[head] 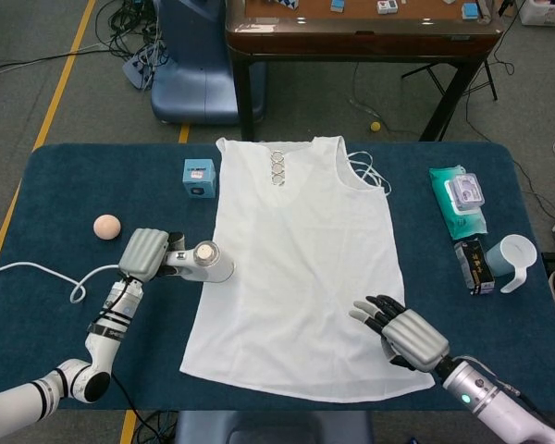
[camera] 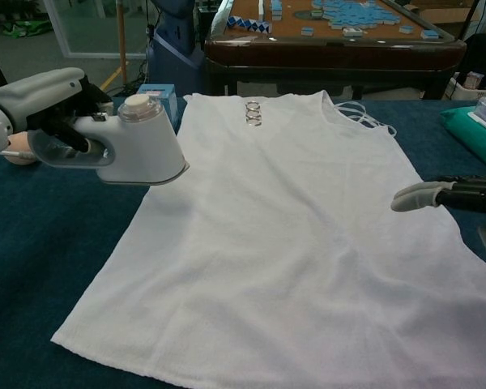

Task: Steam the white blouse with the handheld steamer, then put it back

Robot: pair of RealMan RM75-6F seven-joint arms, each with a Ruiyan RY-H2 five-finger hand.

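The white blouse [head: 301,259] [camera: 292,227] lies flat along the middle of the blue table, neckline at the far side. My left hand [head: 145,254] [camera: 49,101] grips the handle of the white handheld steamer [head: 203,264] [camera: 138,142], lifted off the table with its head over the blouse's left edge. A white cord [head: 46,273] trails from it to the left. My right hand [head: 402,333] [camera: 449,194] hovers with fingers spread over the blouse's lower right part, holding nothing; whether it touches the cloth I cannot tell.
A small blue box [head: 200,177] [camera: 155,105] stands by the blouse's left shoulder, a peach ball [head: 106,225] further left. On the right lie a green wipes pack [head: 458,199], a dark carton [head: 472,266] and a pale cup [head: 516,257]. A brown table [head: 361,28] stands beyond.
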